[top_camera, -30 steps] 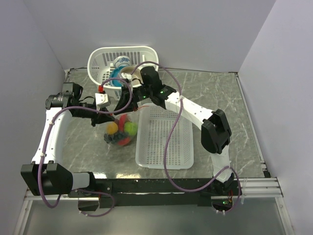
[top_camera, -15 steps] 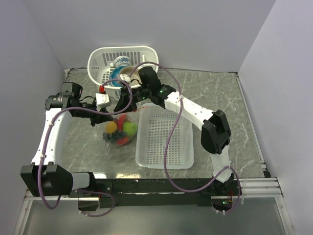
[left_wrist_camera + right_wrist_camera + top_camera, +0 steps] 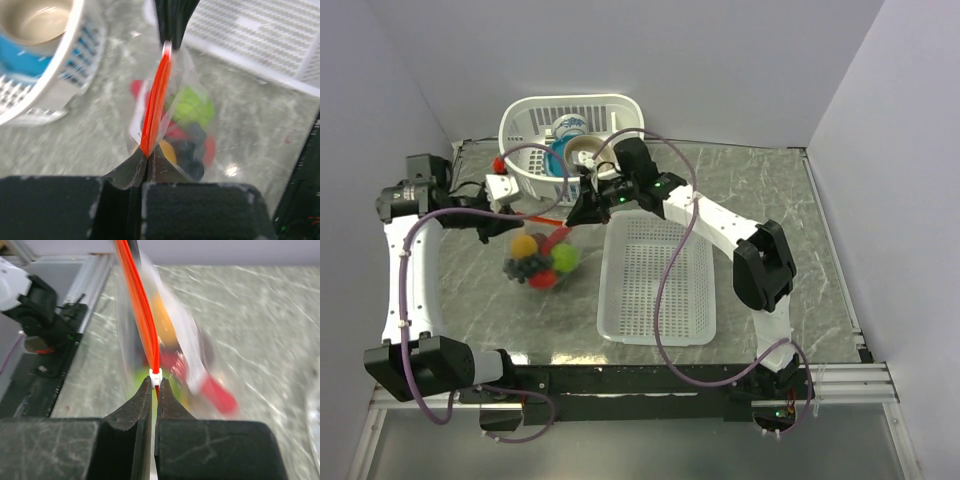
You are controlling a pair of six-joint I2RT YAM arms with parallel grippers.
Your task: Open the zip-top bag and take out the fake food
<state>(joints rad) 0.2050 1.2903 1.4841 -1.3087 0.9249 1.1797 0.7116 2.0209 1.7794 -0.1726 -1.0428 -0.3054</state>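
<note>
Glistening crinkly zip-top bag w/ orange strip

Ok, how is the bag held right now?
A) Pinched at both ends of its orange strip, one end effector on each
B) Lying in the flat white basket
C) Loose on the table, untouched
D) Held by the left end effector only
A: the wrist views show the left end effector and the right end effector each clamped on one end of the orange strip of the bag.
</note>
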